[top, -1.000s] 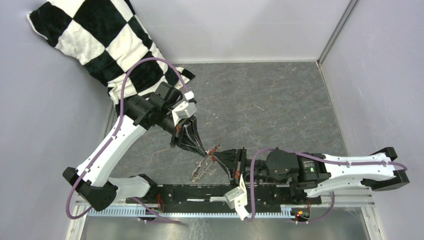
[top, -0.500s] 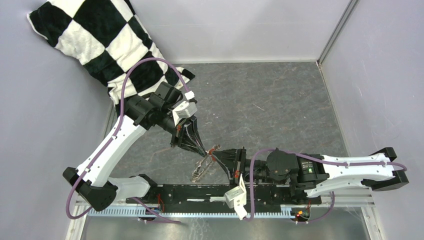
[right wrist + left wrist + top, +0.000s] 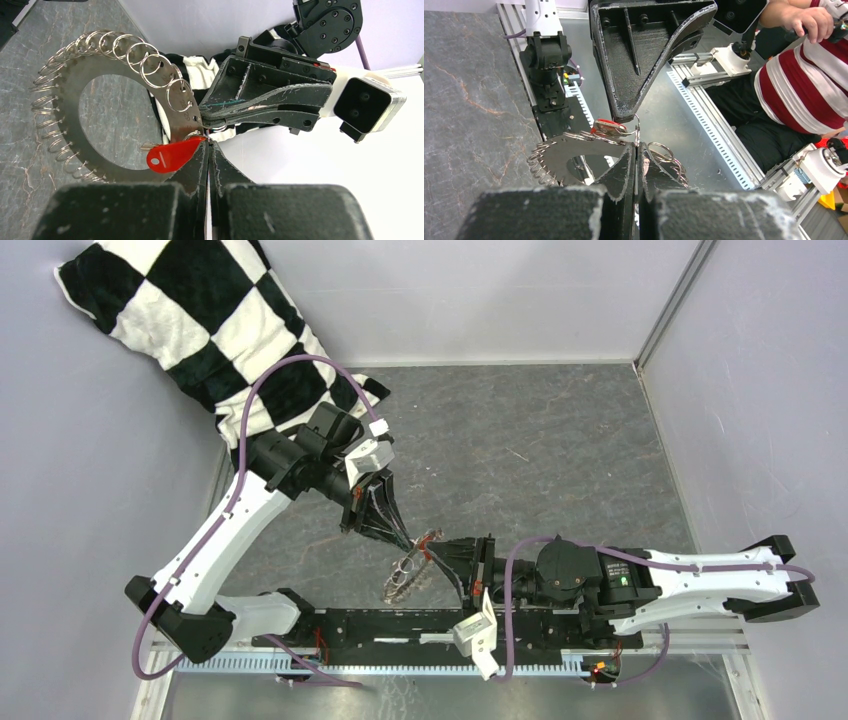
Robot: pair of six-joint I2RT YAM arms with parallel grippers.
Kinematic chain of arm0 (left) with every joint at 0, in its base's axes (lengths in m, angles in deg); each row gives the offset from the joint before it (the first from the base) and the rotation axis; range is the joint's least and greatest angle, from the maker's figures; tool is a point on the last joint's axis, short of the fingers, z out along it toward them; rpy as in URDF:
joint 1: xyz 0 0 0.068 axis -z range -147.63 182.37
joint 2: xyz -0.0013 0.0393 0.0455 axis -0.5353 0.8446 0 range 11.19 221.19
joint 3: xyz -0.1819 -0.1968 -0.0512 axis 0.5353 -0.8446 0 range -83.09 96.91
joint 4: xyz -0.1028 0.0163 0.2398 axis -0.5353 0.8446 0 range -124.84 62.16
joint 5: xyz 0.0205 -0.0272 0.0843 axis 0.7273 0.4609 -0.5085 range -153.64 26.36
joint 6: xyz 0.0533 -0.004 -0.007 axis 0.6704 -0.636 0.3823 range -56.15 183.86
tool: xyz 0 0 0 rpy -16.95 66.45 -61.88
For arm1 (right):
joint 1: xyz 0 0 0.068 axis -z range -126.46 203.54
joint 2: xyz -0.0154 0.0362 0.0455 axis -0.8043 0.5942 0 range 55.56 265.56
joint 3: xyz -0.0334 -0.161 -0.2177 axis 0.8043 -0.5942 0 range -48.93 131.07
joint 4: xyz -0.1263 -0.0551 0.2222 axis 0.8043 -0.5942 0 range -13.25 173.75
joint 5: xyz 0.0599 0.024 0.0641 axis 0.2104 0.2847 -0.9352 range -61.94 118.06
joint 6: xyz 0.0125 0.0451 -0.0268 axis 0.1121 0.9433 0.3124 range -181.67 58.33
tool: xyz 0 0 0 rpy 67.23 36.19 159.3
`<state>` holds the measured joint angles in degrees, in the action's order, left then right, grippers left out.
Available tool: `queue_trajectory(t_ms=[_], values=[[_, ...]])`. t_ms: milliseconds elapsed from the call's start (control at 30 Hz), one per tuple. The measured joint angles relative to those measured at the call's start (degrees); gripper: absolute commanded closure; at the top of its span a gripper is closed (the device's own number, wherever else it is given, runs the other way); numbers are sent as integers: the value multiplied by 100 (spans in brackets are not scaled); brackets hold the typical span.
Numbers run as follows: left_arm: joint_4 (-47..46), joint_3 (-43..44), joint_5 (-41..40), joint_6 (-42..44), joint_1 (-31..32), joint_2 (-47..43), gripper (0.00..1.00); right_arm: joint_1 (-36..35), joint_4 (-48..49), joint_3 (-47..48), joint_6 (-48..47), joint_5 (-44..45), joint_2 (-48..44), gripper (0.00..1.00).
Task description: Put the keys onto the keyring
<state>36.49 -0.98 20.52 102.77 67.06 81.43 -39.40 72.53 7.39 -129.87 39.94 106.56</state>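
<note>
The keyring (image 3: 70, 107) (image 3: 405, 575), a flat metal disc with a hollow centre and small wire rings round its rim, hangs above the table between both grippers. My left gripper (image 3: 637, 147) is shut on its rim, with a thin wire ring running up from its fingertips (image 3: 207, 122). The red-tagged key (image 3: 170, 154) lies against the disc, its small ring at the tips of my right gripper (image 3: 209, 142), which is shut on it. From the left wrist the red key (image 3: 608, 127) shows just under the right gripper's tip (image 3: 624, 117). The two grippers meet tip to tip (image 3: 422, 545).
A black-and-white checkered cushion (image 3: 200, 330) lies at the far left corner. Grey walls enclose the marbled table (image 3: 520, 440). A black rail (image 3: 400, 625) runs along the near edge. A person in a red-striped shirt (image 3: 804, 75) sits beyond it.
The right arm's wrist has shifted very slightly. Both grippers, the keyring and the red key stay where they were.
</note>
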Motion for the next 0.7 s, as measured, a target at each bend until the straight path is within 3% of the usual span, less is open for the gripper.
queue_trajectory(t_ms=[700], values=[[-101,-197,-101,-68,-35,-63,98,-2,409,-461,15,330,-46,99]])
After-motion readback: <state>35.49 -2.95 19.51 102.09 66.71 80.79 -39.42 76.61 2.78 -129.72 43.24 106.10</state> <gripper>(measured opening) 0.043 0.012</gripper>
